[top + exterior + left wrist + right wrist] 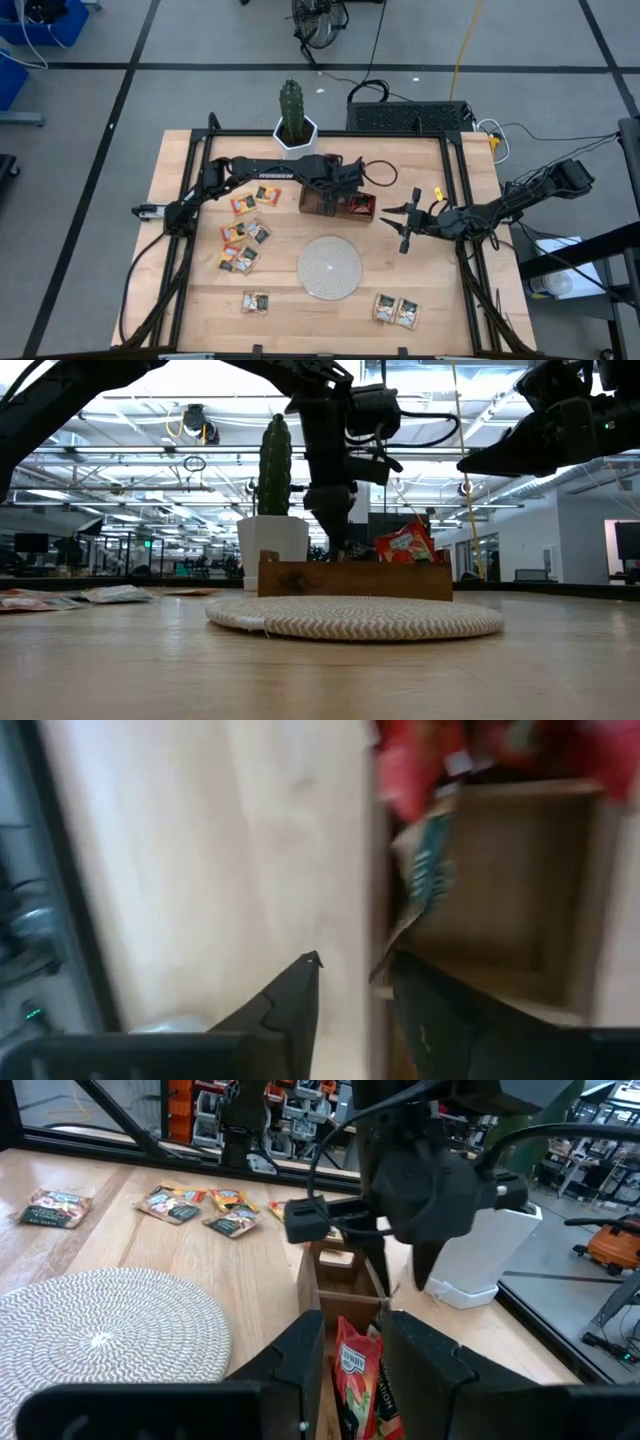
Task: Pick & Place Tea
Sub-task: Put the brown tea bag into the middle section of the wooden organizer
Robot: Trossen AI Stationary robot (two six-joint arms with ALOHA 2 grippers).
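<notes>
My left gripper (353, 960) (335, 195) points steeply down over the brown wooden tray (322, 203), open. A green tea sachet (430, 870) stands tilted in a tray compartment, its lower corner beside one fingertip. Red tea sachets (360, 207) (405, 545) stand upright in the tray's right compartment. More tea sachets (245, 245) lie flat on the table left of the tray, others (395, 310) near the front edge. My right gripper (400, 225) (355, 1318) hovers level to the right of the tray, open, with nothing between its fingers. My left gripper comes from above, slanting, with its fingers apart. The green sachet's lower corner (383, 968) sits right at one fingertip (400, 965); I cannot tell whether they touch. The sachet leans inside the compartment, not pinched.
A round pale woven disc (329, 267) lies in front of the tray. A cactus in a white pot (294, 135) stands at the table's far edge behind the tray. A black frame runs along the table's left and right sides.
</notes>
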